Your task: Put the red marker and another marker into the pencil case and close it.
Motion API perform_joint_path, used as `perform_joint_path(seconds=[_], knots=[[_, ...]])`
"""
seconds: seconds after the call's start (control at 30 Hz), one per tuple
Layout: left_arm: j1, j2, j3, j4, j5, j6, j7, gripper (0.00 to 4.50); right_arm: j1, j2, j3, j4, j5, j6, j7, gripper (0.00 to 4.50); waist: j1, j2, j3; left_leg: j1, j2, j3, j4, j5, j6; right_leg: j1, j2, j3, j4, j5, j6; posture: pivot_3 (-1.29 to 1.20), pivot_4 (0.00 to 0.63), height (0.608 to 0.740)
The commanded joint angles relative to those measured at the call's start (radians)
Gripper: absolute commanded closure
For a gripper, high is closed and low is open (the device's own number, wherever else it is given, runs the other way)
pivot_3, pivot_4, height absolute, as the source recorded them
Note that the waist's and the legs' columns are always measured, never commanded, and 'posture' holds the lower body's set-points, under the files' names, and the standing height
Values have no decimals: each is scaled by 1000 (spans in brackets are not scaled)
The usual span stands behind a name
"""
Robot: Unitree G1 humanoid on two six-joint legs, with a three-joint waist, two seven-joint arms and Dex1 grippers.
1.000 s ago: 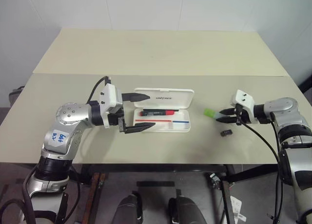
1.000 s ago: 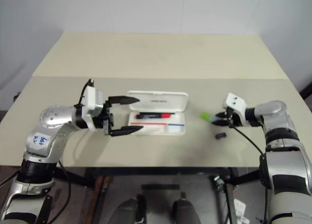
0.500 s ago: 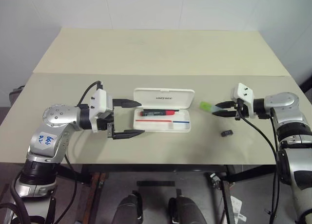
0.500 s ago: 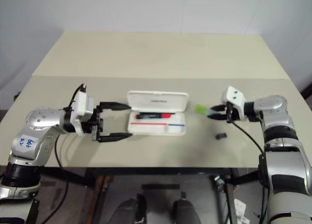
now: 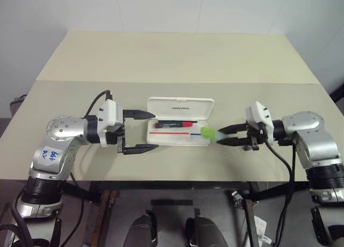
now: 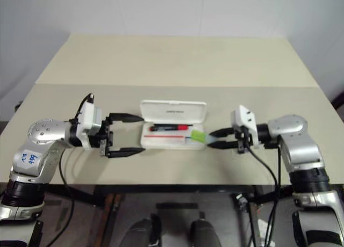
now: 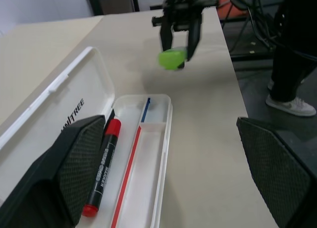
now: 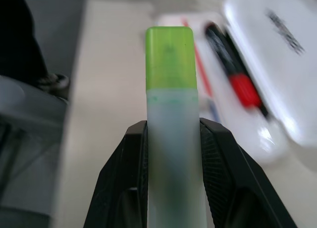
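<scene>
Right gripper point(image 5: 221, 138), clamped on the green marker point(image 5: 208, 132), has swung to the pencil case's point(image 5: 180, 141) right edge, drop-in next; left gripper point(image 5: 145, 131) waits agape.

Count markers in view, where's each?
2. The red marker lies inside the open pencil case. The green marker is held in the right claw, at the case's right end.

A beige table point(image 5: 172, 59) stands against a white wall point(image 5: 161, 8); a person's shoe point(image 7: 292, 105) shows beside it.
</scene>
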Motion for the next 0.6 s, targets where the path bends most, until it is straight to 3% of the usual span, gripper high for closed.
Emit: perform_joint_path(seconds=[0.03,0.3,0.6], knots=[[0,13,21,-7,-7,-15,-10,0,21,28,5,-119,47,64,-71,3414,0,0,0,0,0,0,0,0,0,0,0,0,0,0,0,0,150,740],[27,57,43,-2,9,-37,-22,0,4,151,92,-150,14,80,-212,3414,0,0,0,0,0,0,-1,0,0,-1,0,0,0,0,0,0,150,740],[63,96,68,24,35,-85,-22,0,-52,242,186,-79,-30,11,-236,3414,0,0,0,0,0,0,-2,0,0,-1,0,0,0,0,0,0,150,740]])
